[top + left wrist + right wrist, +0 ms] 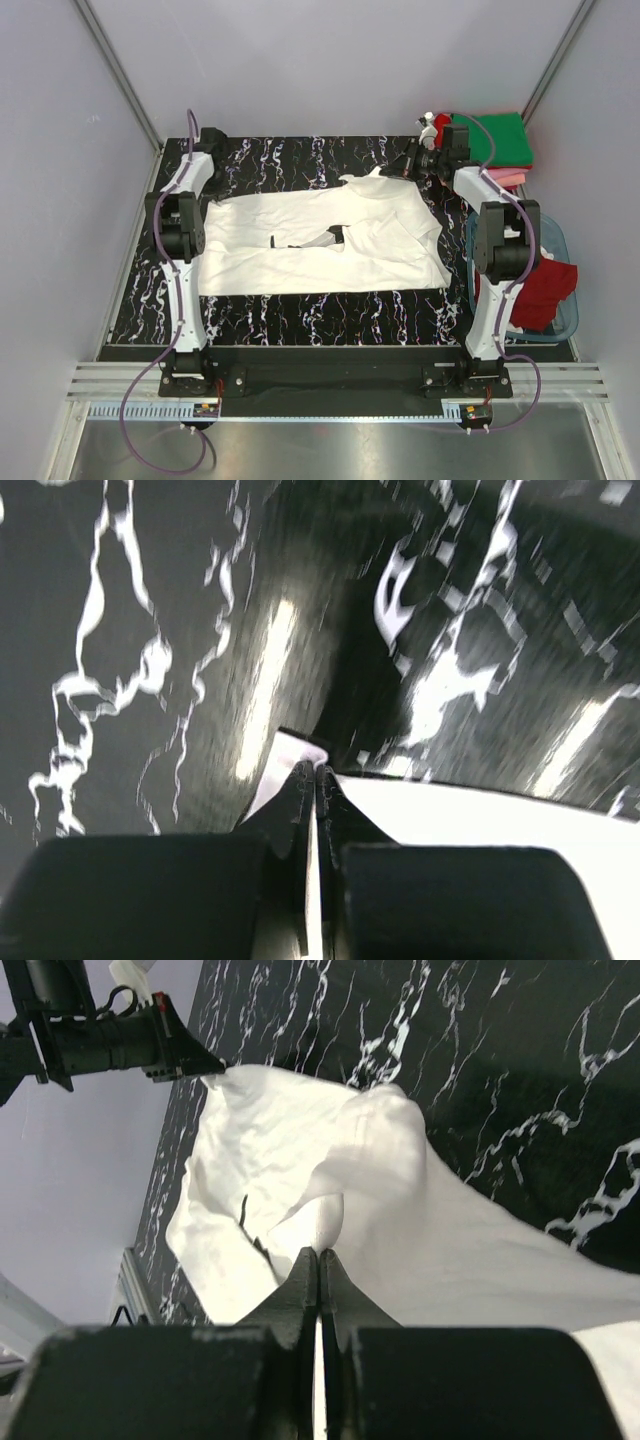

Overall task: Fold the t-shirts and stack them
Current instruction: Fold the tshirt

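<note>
Dark red tee [548, 290] hangs out of the tub [558, 238] at the near right with a bit of white cloth [548, 252] above it, unfolded, so I judge at least one piece is waiting. Mid-table, the white tee [320, 245] lies spread on the black marble table [300, 320], mostly flat, black print [300, 241] just peeking out at the centre, right part rumpled and doubled over. Left gripper [315, 770] is clamped on its far-left corner, jaws closed on cloth, low over the table. Right gripper [318, 1255] is pinched tight on a raised fold at the far-right edge, cloth tenting up from the table. Looks like mid-fold, first fold already laid down. Far right corner: green tee [495, 140] folded on top of a pink tee [510, 178], red tee [443, 122] just beside, partly hidden by the arm. That pile reads as done. Left, by my estimate: finish and stack white, then the tub contents.
</note>
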Controlling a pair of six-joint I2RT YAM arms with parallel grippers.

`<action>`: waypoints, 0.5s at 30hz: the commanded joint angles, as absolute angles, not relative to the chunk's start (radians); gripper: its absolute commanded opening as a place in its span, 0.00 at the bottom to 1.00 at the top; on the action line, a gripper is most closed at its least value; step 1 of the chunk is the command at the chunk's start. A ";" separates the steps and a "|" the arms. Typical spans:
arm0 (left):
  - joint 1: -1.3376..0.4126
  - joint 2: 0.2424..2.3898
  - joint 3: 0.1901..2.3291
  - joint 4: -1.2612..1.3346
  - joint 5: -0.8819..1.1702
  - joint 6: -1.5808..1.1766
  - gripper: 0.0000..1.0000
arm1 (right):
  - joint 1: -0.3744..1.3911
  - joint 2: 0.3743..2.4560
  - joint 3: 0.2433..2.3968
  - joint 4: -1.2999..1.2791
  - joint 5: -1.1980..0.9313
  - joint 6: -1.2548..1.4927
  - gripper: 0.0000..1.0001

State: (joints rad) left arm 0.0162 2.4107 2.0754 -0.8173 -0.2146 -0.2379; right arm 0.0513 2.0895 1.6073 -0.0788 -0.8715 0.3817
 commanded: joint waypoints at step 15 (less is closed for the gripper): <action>0.011 2.017 1.684 -0.742 -0.232 -0.284 0.00 | 0.046 1.560 1.129 -0.091 -0.805 0.301 0.00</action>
